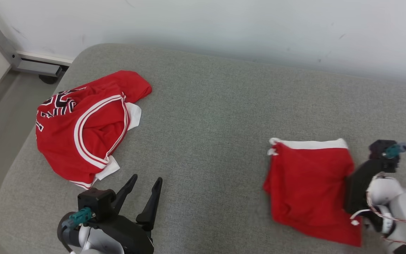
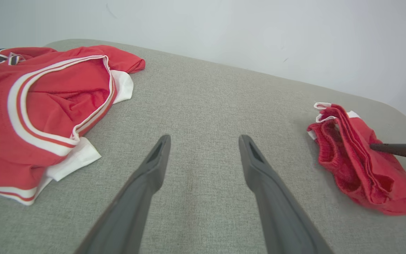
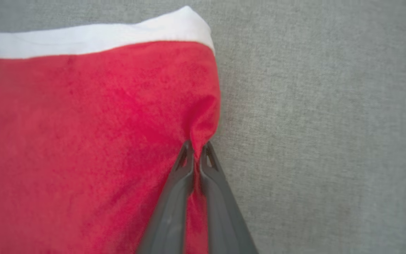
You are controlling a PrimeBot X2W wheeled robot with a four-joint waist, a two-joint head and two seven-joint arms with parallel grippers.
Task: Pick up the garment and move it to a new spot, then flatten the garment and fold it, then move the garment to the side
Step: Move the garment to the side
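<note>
i saw the red shorts point(image 1: 308, 187) lying folded on the grey pad point(image 1: 206, 123), well apart from the crumpled red jersey point(image 1: 83, 130) and to its right. their white waistband point(image 1: 310, 144) was on the side away from me. my right gripper point(image 3: 196, 150) was pinched tight on a small tuck of cloth at the shorts' edge farthest from the jersey. the right wrist view showed the fabric puckered up between the two closed fingertips. my left gripper point(image 1: 146, 179) hung spread wide and empty, low over bare pad just nearer me than the jersey's hem, touching nothing.

i judged the fold was done and the step in hand was moving the shorts aside. the pinch looked thin, perhaps only the top layers, so a quick pull could peel the fold open or slip off. i would have kept the lift low, dragged slowly away from the jersey, and watched the waistband for layers parting. bringing the left gripper over from the jersey to take the opposite edge would have kept the stack square.
</note>
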